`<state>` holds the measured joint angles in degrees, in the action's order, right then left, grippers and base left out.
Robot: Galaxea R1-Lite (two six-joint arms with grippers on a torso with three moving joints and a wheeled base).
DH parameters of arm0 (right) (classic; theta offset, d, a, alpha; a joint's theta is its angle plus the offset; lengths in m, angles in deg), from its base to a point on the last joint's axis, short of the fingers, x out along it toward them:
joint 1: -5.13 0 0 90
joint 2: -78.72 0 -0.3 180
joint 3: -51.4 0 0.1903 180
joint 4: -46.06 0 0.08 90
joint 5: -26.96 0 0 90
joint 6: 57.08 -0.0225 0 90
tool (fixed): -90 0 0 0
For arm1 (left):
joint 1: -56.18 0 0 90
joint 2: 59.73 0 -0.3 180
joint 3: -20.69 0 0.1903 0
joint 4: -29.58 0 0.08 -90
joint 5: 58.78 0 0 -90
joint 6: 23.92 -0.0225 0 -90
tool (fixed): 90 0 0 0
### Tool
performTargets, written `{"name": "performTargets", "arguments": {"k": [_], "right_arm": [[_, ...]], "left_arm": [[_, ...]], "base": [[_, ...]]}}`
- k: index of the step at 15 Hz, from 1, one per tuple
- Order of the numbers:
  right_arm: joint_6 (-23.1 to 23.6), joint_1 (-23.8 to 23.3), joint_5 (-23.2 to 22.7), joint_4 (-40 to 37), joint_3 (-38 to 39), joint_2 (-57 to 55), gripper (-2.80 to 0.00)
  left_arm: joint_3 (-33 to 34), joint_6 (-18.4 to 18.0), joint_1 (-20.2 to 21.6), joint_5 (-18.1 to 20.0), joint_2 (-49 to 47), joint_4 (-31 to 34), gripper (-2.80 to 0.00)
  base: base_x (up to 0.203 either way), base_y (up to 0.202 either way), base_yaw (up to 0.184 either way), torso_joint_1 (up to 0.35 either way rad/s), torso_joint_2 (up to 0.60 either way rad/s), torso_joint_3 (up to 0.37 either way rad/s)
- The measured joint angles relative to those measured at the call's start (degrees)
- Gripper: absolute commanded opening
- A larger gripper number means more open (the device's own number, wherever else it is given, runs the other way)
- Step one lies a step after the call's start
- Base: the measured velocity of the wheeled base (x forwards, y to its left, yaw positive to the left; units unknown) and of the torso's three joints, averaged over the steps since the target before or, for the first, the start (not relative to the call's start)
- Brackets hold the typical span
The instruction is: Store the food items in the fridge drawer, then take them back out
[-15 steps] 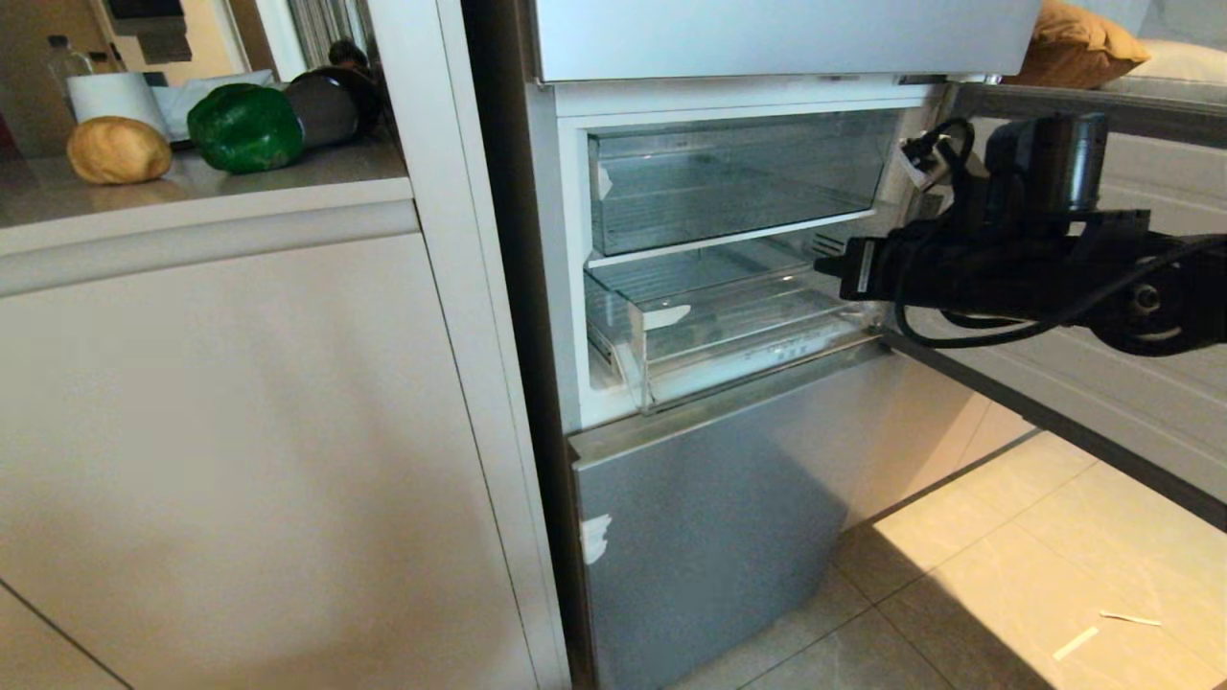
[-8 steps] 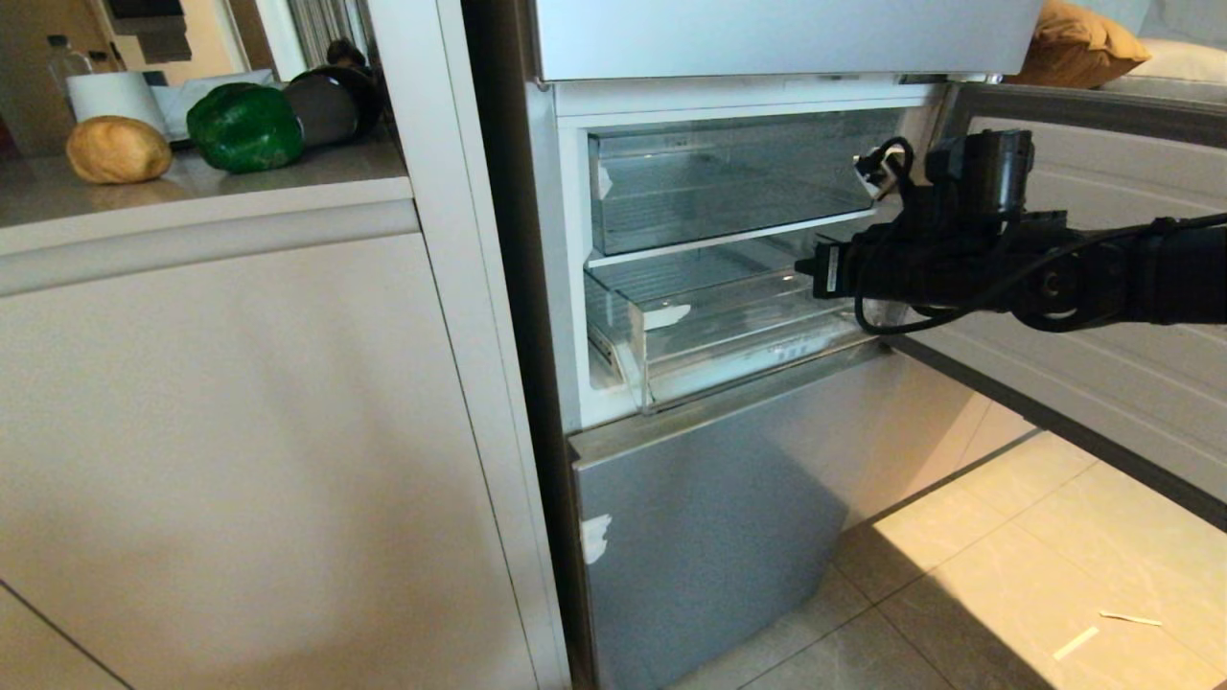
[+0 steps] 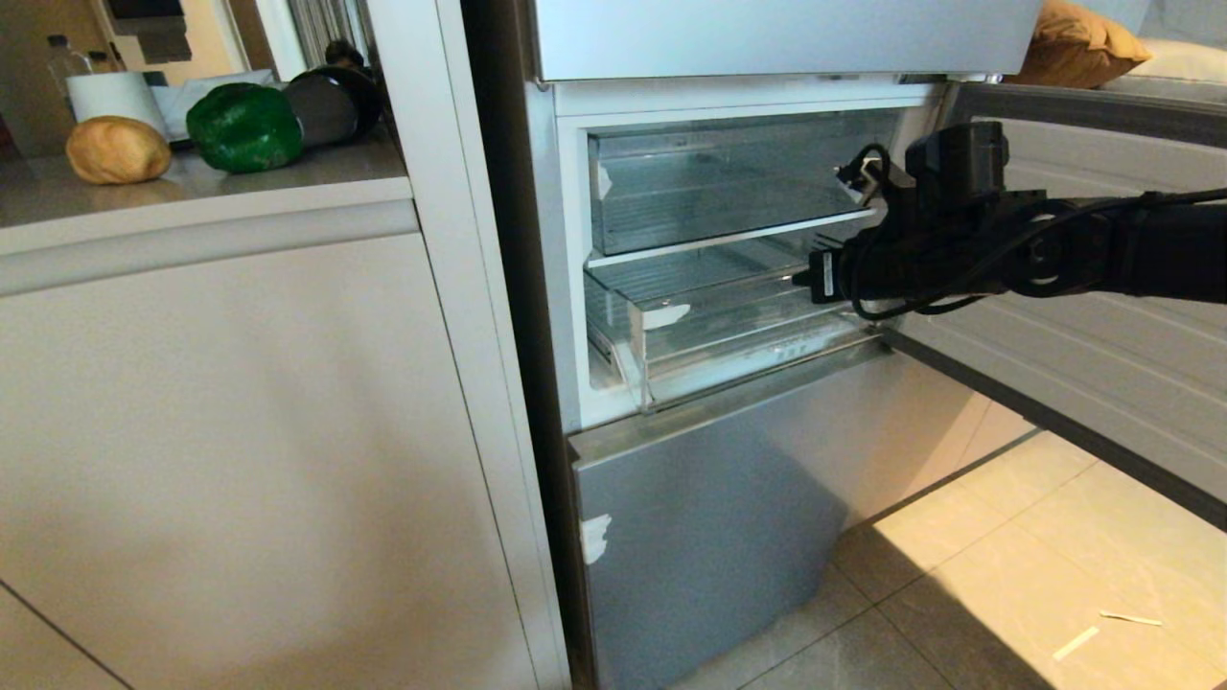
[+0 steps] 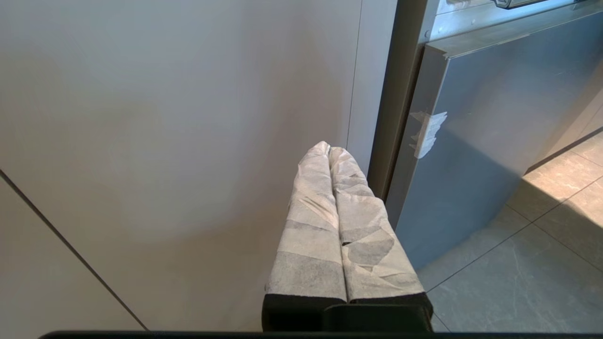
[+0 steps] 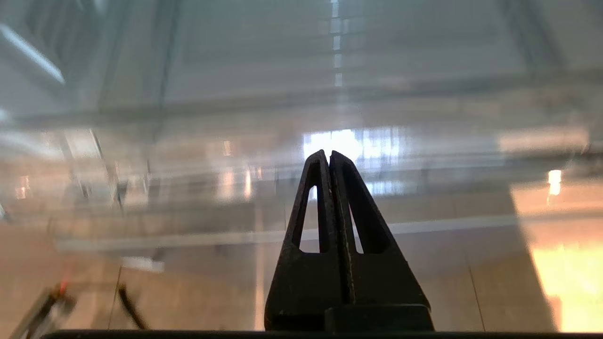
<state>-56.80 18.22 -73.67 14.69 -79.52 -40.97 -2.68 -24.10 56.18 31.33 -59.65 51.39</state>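
A golden-brown roll [image 3: 117, 149] and a glossy green pepper [image 3: 244, 126] lie on the counter at the upper left, far from both grippers. The fridge's middle compartment stands open, its silver front [image 3: 1102, 326] swung out to the right. Inside are two clear drawers; the lower fridge drawer [image 3: 729, 331] sticks out a little and is empty. My right gripper [image 3: 805, 276] [image 5: 329, 153] is shut and empty, pointing left at that drawer's right end, with clear plastic close ahead. My left gripper [image 4: 328, 146], wrapped in white tape, is shut and parked low before the cabinet panel.
The lowest fridge front [image 3: 709, 517] [image 4: 494, 132], closed, bears a white tape scrap. The top door [image 3: 786, 38] is closed. A white cup [image 3: 115, 96], a dark cylinder [image 3: 331, 101] and a bottle [image 3: 62, 57] stand behind the food. Paper scraps [image 3: 1076, 642] lie on the tiled floor.
My right arm has reached further left toward the clear drawers, its gripper still shut. The food and the left arm have not moved.
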Motion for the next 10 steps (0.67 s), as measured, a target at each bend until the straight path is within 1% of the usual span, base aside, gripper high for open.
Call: {"name": "performTargets", "arguments": {"k": [2,4,7,10], "right_arm": [[0.27,0.06,-0.07,-3.93,-0.23,0.85,-2.8],[0.36,0.19,-0.11,-4.64,-0.39,1.86,-2.8],[2.15,0.2,0.0,-2.63,-1.59,1.9,-2.8],[3.42,-0.07,0.22,2.7,-2.13,-0.59,-2.8]], "left_arm": [[0.0,0.0,0.0,0.05,0.0,0.01,-2.8],[0.0,0.01,0.0,0.02,0.0,0.0,-2.8],[0.0,0.01,0.0,0.02,0.0,0.0,-2.8],[0.0,0.0,0.0,0.02,0.0,0.02,-2.8]], "base": [[0.0,0.0,0.0,0.0,0.0,0.0],[0.0,0.0,0.0,0.0,0.0,0.0],[0.0,0.0,0.0,0.0,0.0,0.0],[0.0,0.0,0.0,0.0,0.0,0.0]]}}
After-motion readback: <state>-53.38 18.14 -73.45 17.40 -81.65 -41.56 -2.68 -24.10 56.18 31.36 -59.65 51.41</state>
